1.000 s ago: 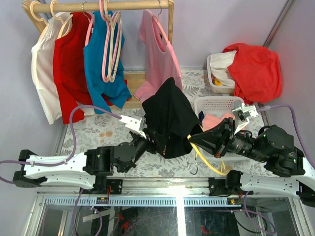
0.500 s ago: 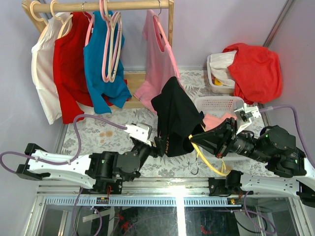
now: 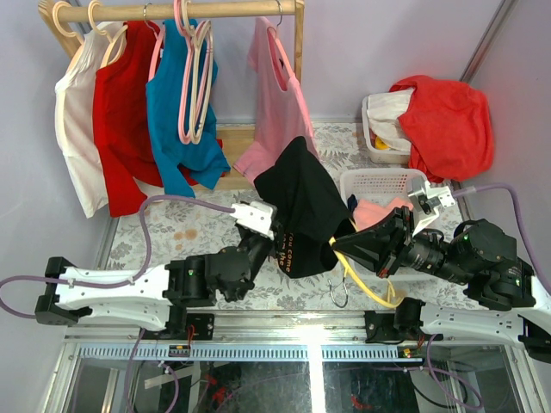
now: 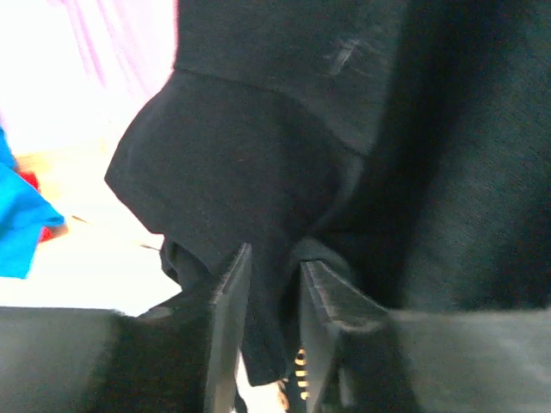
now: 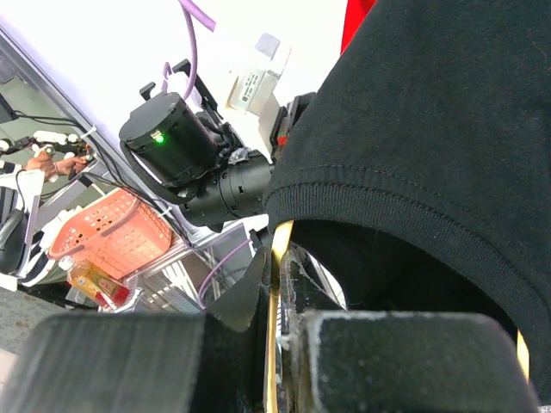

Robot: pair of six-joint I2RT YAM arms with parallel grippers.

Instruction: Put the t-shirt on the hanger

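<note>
The black t-shirt (image 3: 301,202) hangs in the air over the middle of the table, draped on the yellow hanger (image 3: 372,286), whose lower arm and metal hook (image 3: 337,292) stick out below it. My right gripper (image 3: 342,244) is shut on the hanger's thin yellow bar (image 5: 276,284); the shirt's ribbed hem (image 5: 405,215) lies over it. My left gripper (image 3: 274,249) is at the shirt's lower left edge, its jaws nearly together on a fold of black cloth (image 4: 274,344). The gold print (image 3: 290,251) shows beside it.
A wooden rail (image 3: 172,10) at the back carries white, red, teal and pink shirts and pink hangers (image 3: 194,77). A white basket (image 3: 379,185) with pink cloth stands behind my right gripper. A tub with red cloth (image 3: 443,120) is at the back right.
My left gripper turned and shifted slightly, staying on the shirt's lower edge. The shirt's hanging shape shifted and its lower hem sank a little. The right arm stayed in place.
</note>
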